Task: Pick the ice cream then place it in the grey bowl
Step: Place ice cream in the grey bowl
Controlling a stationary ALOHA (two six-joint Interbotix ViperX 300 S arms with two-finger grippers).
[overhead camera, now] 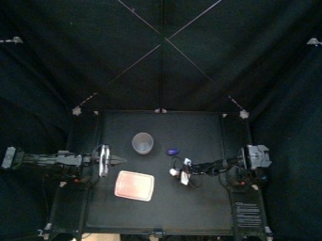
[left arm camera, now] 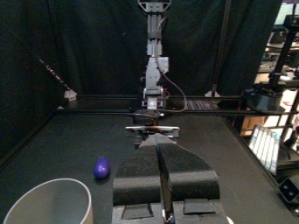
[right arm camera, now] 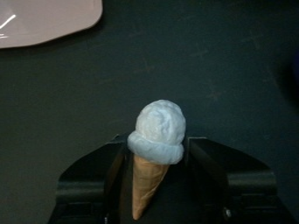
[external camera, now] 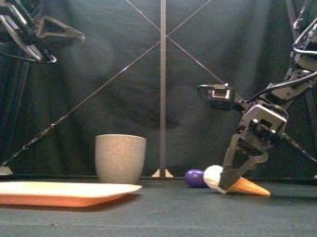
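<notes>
- Front view: ice cream (external camera: 235,183) lies on the table (external camera: 161,218) at lower right, its white scoop just beside a purple ball (external camera: 195,177).
- Right wrist view: right gripper (right arm camera: 158,147) jaws narrow, one on each side of the cone, seemingly pinching it.
- Grey speckled cup (external camera: 120,157) upright, left of centre; pink tray (external camera: 62,193) lower left.
- Left gripper (left arm camera: 160,149) jaws pressed together, holding nothing.
</notes>
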